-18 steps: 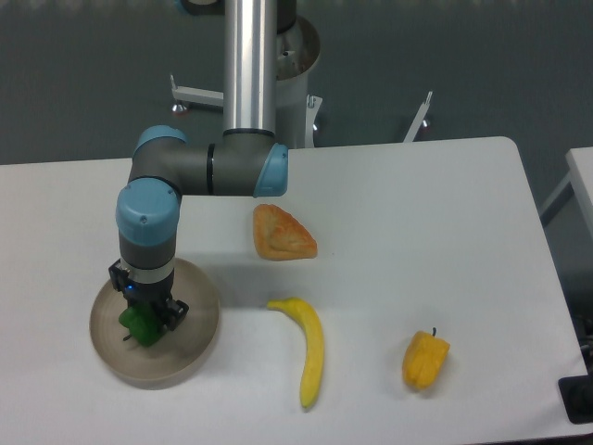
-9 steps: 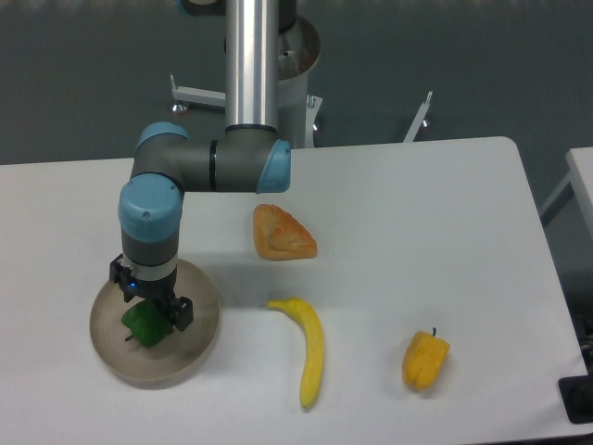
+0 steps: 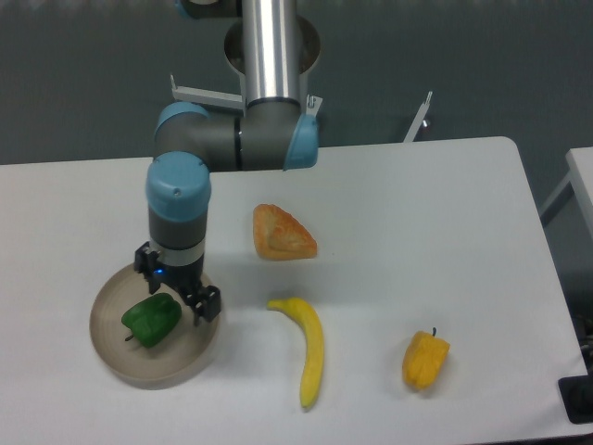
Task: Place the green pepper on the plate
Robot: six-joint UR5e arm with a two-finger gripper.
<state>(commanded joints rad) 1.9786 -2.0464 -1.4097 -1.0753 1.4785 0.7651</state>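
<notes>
Gripper point(image 3: 188, 298) seen from above, both fingers visible below the wrist; spread wide open. Plate point(image 3: 139, 363) right rim partly hidden behind gripper. Arm column cut off at top edge. Dark object cut off at bottom-right corner, unidentifiable.

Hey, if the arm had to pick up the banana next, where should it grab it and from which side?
Probably mid-body, from straight above. The banana lies flat on the table, curving from near the plate toward the front edge, narrowest across its width. Closing the hand across that width should work; nothing crowds it.
</notes>
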